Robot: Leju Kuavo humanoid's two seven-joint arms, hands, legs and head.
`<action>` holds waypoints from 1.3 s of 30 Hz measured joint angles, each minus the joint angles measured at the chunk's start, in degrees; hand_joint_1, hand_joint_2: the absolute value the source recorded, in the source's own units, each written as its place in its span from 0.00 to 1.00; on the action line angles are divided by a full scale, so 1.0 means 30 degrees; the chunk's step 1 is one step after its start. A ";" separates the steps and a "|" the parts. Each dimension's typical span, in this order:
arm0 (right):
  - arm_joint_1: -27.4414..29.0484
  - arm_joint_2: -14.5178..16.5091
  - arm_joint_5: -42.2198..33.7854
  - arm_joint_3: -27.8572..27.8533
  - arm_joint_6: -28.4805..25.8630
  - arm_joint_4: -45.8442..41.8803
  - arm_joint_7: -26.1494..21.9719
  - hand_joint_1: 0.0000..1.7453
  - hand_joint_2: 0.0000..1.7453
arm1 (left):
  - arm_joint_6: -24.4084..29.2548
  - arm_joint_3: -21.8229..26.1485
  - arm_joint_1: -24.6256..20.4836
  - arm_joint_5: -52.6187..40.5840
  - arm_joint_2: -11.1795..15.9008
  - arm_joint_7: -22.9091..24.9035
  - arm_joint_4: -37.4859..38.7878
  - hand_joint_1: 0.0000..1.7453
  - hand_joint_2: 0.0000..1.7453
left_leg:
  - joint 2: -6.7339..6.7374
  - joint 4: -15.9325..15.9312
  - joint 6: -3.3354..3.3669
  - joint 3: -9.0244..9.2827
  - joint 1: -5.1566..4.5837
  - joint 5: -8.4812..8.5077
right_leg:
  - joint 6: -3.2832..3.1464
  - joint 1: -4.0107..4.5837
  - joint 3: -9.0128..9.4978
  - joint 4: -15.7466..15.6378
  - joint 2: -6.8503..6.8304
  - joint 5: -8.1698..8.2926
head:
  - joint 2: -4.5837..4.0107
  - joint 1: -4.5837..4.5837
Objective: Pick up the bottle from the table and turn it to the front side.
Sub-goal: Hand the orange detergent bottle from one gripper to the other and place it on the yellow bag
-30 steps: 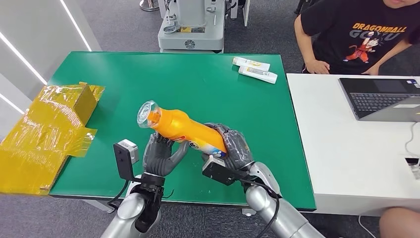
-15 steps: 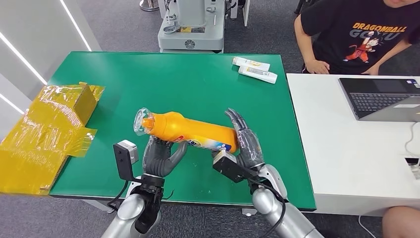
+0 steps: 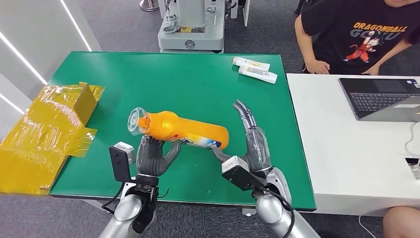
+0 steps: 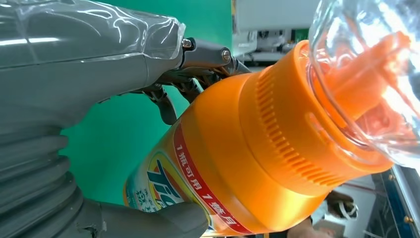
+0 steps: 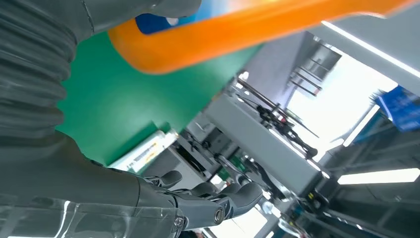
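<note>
An orange bottle [image 3: 188,131] with a clear cap [image 3: 135,121] lies roughly level above the green table [image 3: 198,84], cap end to the left. My left hand [image 3: 153,157] grips it from below near the neck; the left wrist view shows the bottle [image 4: 233,163] held between the thumb and the dark fingers [image 4: 198,74], its label partly turned toward the camera. My right hand [image 3: 250,144] stands to the right of the bottle's base with fingers stretched upward and spread, its thumb close to the base. The right wrist view shows the bottle's base [image 5: 237,34] apart from the straight fingers [image 5: 218,198].
Crumpled yellow wrapping [image 3: 47,134] covers the table's left edge. Two white tubes [image 3: 255,70] lie at the far right corner. A white table [image 3: 356,144] with a laptop [image 3: 384,97] adjoins on the right, where a person [image 3: 356,34] sits. A grey machine [image 3: 190,25] stands behind.
My right hand has let go of the bottle's base and opened, moving right with fingers straightening. The bottle has dropped from tilted to nearly level, held by the left hand alone.
</note>
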 joint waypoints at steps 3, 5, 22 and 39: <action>0.0331 -0.0018 -0.0248 0.0153 -0.0153 -0.1112 -0.0244 0.00 1.00 | 0.0249 0.0308 0.0003 -0.0256 0.0091 -0.0100 -0.0155 1.00 1.00 | 0.0002 -0.0001 0.0000 0.0000 -0.0001 0.0000 | 0.0000 0.0000 0.0000 0.0000 0.0001 0.0000 | 0.0000 0.0002; 0.0467 -0.0026 -0.0395 0.0331 -0.0197 -0.1614 -0.0386 0.00 1.00 | 0.0413 0.0476 0.0003 -0.0355 0.0150 -0.0189 -0.0258 1.00 1.00 | 0.0001 -0.0002 0.0000 -0.0001 -0.0001 0.0000 | 0.0000 0.0000 0.0000 0.0001 0.0001 0.0000 | 0.0000 0.0003; 0.1413 -0.0064 -0.1014 0.1401 -0.0650 -0.3764 -0.0787 0.00 1.00 | 0.1428 0.2132 0.0147 -0.1386 0.1020 -0.0568 -0.2786 1.00 1.00 | 0.0000 -0.0006 -0.0001 -0.0001 0.0002 0.0001 | -0.0001 0.0001 0.0000 0.0003 -0.0001 -0.0002 | 0.0000 0.0000; 0.3308 -0.0100 -0.0652 0.1299 -0.1148 -0.5041 -0.0665 0.00 1.00 | 0.1565 0.4871 -0.2120 -0.6725 0.3643 0.0843 -0.4477 1.00 1.00 | 0.0005 -0.0007 -0.0007 0.0005 0.0004 0.0006 | -0.0003 0.0003 -0.0004 0.0003 0.0005 0.0000 | 0.0000 0.0005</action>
